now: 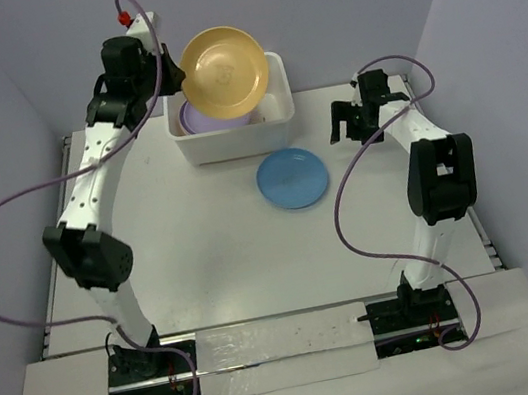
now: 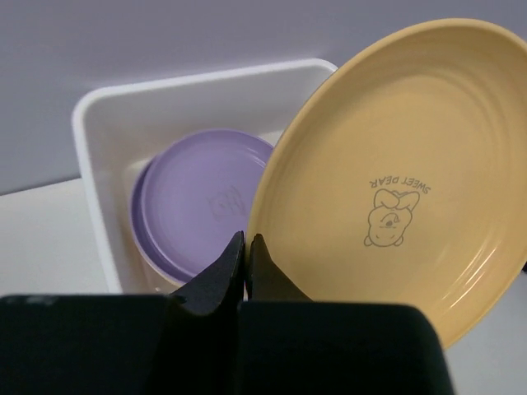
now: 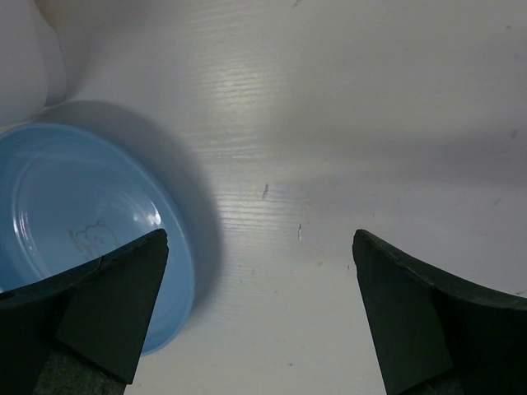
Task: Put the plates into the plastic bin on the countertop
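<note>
The left claw (image 2: pixel 245 265) is clenched on the rim of the yellow plate (image 2: pixel 387 181); its two fingers press together with the plate's edge between them. The plate hangs tilted in the air above the bin (image 1: pixel 235 147), over its back half, with its hollow side turned up toward the top camera. On this side there is a small bear drawing and the words SWEET PEAR, upside down in the left wrist view. Below it, in the left part of the bin, a purple plate (image 2: pixel 198 197) lies flat. If more plates lie under it, I cannot tell.

The right claw (image 3: pixel 259 247) is released, jaws wide apart and nothing between them. It hovers low over the bare countertop (image 3: pixel 370 123), right of the bin. The blue plate (image 3: pixel 74 230) lies flat on the countertop just beside the claw's left finger, and in the top view it sits near the bin's front right corner, outside it.
</note>
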`<act>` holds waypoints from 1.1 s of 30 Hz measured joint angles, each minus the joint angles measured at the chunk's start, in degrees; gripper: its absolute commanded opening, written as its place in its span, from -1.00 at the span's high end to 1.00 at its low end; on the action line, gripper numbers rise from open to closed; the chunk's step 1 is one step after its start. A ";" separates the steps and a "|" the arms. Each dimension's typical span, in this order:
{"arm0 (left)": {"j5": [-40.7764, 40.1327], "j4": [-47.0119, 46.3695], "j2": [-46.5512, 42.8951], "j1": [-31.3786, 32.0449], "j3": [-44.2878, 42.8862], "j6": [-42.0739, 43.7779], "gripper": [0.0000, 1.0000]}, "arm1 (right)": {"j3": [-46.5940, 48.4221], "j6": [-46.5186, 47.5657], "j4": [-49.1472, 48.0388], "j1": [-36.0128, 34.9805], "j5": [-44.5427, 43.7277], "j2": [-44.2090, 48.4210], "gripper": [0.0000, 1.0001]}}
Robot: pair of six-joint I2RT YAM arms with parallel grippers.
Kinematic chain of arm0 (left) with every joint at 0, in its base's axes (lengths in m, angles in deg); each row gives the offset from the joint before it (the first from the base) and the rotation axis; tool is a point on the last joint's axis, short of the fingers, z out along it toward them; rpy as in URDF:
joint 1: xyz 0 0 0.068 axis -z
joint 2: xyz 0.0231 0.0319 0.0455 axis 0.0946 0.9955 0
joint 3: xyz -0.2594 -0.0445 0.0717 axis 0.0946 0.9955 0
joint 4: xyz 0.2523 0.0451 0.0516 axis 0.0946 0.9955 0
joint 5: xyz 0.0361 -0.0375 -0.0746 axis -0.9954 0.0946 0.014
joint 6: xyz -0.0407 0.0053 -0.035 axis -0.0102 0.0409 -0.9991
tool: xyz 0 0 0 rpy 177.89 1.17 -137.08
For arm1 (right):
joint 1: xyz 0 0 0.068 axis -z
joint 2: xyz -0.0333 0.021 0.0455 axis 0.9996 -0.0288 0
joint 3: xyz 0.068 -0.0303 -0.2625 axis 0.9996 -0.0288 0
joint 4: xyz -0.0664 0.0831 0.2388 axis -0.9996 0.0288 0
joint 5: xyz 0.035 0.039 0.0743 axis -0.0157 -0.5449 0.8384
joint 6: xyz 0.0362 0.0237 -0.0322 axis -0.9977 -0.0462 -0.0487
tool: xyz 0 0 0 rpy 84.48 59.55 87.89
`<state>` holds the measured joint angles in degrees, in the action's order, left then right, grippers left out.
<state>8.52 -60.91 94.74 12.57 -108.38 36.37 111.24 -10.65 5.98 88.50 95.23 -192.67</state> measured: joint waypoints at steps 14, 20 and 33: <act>-12.04 -0.72 19.02 -1.79 -6.20 0.46 0.12 | 0.08 0.02 -0.40 -3.73 -0.19 -0.33 -1.00; -11.65 -1.16 20.79 -2.69 -6.84 0.51 -0.98 | 0.10 -0.04 -0.66 -4.10 -0.42 -1.61 -0.98; -10.61 -5.31 8.71 -2.71 -7.57 1.44 -0.98 | 1.60 -2.58 -0.74 -5.76 -0.95 -8.49 -0.77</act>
<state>-2.08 -66.22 103.44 9.86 -115.95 37.81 112.83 -13.23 5.24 82.74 94.28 -201.16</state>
